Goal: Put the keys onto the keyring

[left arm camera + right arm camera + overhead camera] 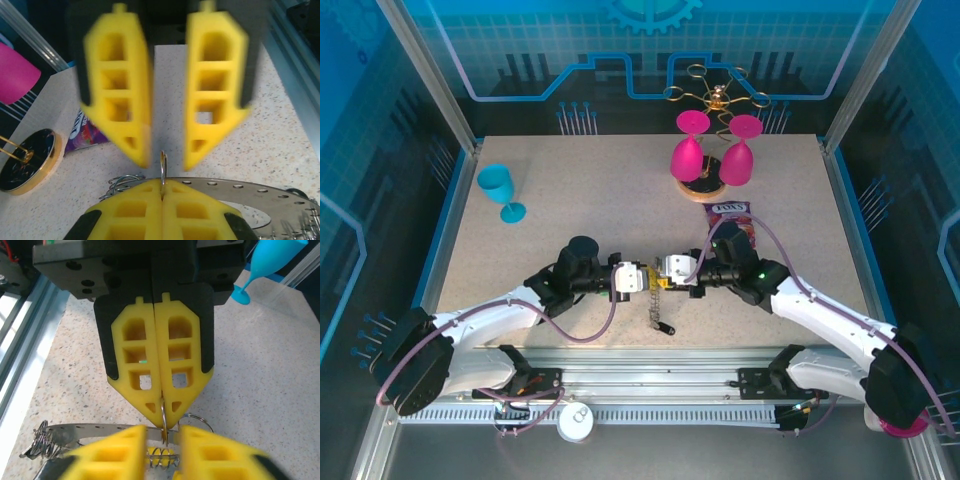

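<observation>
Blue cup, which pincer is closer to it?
Left. The left pincer, pinching a small ring, sits on the blue cup's side of the middle. The right pincer faces it from the other side, farther away.

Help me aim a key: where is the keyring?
Top view: the keyring is mid-table near the front, between the right gripper and the left gripper, which pinches a small ring on its rim.
</observation>
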